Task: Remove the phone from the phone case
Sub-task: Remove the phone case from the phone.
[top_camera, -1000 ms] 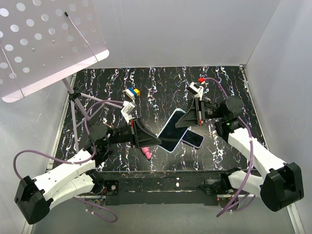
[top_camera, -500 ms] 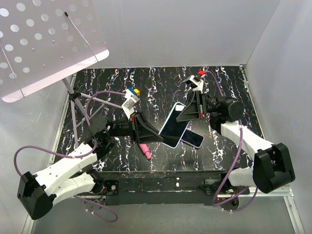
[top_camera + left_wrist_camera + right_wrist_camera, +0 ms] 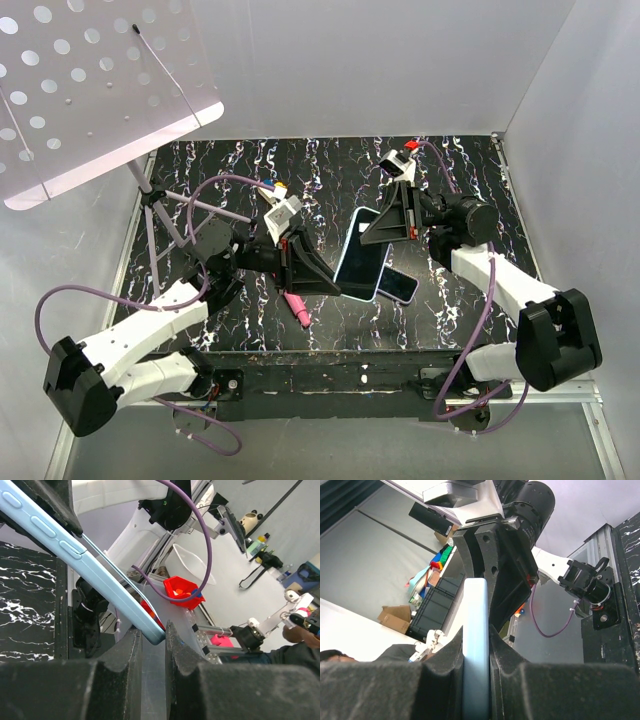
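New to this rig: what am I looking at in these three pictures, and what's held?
Two robot arms, each ending in a two-finger gripper, are bolted at the near edge of a black marbled table. The wide picture looks down from above and behind them; the other two come from cameras on each wrist. The left gripper and right gripper both clamp a light-blue phone, raised off the table. On the table lie a second dark slab and a pink pen-like object. A perforated stand is far left.
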{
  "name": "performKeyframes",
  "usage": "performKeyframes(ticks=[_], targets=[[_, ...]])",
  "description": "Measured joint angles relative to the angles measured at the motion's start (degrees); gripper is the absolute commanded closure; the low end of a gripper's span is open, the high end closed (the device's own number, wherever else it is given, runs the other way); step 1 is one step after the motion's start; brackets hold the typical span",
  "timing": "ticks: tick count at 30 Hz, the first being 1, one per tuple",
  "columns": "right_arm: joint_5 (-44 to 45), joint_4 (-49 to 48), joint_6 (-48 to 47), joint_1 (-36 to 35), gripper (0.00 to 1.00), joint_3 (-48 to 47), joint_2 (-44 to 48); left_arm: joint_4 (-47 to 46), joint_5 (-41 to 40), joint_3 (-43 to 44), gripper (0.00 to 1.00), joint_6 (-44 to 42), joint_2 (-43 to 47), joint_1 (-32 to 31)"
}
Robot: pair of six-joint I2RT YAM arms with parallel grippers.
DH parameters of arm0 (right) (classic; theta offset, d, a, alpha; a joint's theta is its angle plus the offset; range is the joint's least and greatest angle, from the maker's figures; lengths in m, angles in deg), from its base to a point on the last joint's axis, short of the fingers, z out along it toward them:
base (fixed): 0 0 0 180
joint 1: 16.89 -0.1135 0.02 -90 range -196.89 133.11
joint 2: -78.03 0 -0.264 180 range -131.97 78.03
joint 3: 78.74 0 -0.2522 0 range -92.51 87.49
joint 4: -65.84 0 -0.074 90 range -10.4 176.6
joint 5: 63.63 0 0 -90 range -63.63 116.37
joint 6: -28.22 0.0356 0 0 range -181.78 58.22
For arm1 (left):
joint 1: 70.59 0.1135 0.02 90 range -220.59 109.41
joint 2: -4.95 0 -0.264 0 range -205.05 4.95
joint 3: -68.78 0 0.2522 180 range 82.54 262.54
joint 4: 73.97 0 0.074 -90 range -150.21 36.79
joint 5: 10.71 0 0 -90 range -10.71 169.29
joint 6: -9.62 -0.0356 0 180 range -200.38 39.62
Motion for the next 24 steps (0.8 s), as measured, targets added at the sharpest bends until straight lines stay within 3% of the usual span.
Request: performKeyframes(ticks=[13, 24], targets=[[0.7, 4.3, -5.6, -0.9, 0.99, 0.8, 2.3, 20.9, -5.0, 2.8, 1.0, -22.4, 5.9, -1.5], [0.7, 5.2, -4.9, -1.0, 0.99, 0.8, -0.3, 32.2, 0.5, 8.5, 1.0, -35.2, 2.0, -1.5]])
